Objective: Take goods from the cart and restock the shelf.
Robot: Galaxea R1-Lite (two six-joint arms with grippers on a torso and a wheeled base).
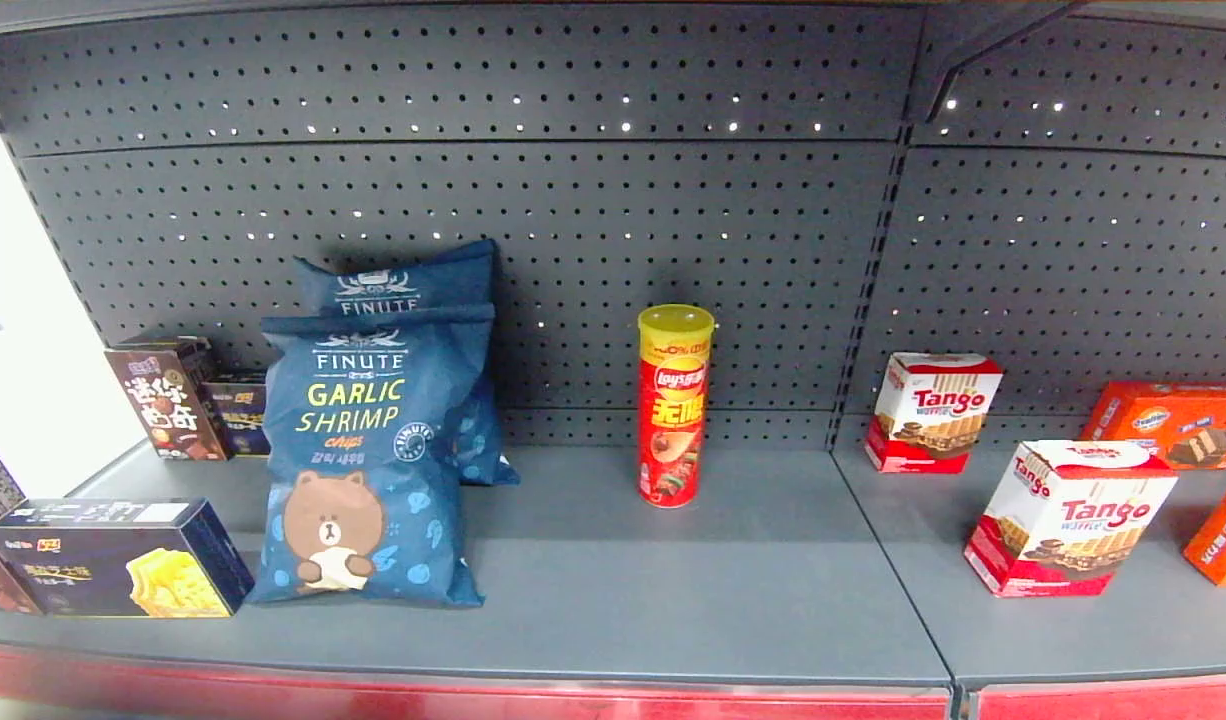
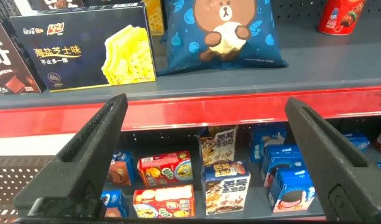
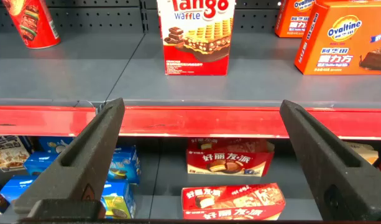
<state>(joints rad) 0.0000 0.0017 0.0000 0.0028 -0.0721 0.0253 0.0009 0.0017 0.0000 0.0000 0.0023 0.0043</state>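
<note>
The grey shelf (image 1: 673,580) carries two blue chip bags (image 1: 368,470), a red chip can (image 1: 673,405) in the middle, and red-and-white wafer boxes (image 1: 1068,515) to the right. My left gripper (image 2: 206,102) is open and holds nothing; it hangs in front of the shelf's red front edge (image 2: 196,112), below the front blue bag (image 2: 224,31) and a dark cracker box (image 2: 84,46). My right gripper (image 3: 202,104) is also open and holds nothing, level with the red edge and below a wafer box (image 3: 196,34).
Dark boxes (image 1: 168,400) stand at the far left and orange boxes (image 1: 1168,425) at the far right. Bare shelf lies around the can. A lower shelf holds small snack boxes (image 2: 224,186) and red boxes (image 3: 230,158).
</note>
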